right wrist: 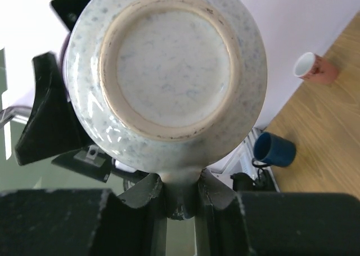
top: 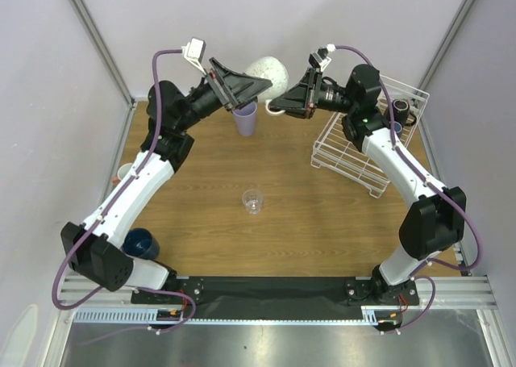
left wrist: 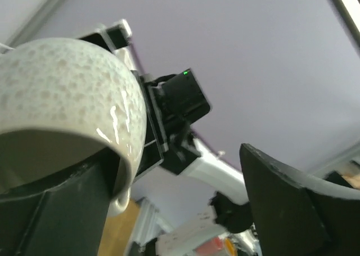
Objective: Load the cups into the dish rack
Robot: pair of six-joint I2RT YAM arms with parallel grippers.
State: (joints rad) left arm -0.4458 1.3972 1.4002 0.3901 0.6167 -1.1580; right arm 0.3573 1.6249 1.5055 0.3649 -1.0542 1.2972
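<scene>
Wooden table [top: 282,246], pale walls [top: 161,12]
Metal posts [top: 97,40] stand at the far corners; a black strip [top: 274,288] runs along the near edge.

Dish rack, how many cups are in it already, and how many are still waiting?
Done: one black mug and one blue cup sit in the white wire dish rack, though the right arm hides part of it. In hand: the right gripper pinches the handle of the speckled pale blue-white mug, with the open left gripper at its rim. Left on the wooden table: tall lavender tumbler, clear glass, small terracotta cup, navy cup.
</scene>
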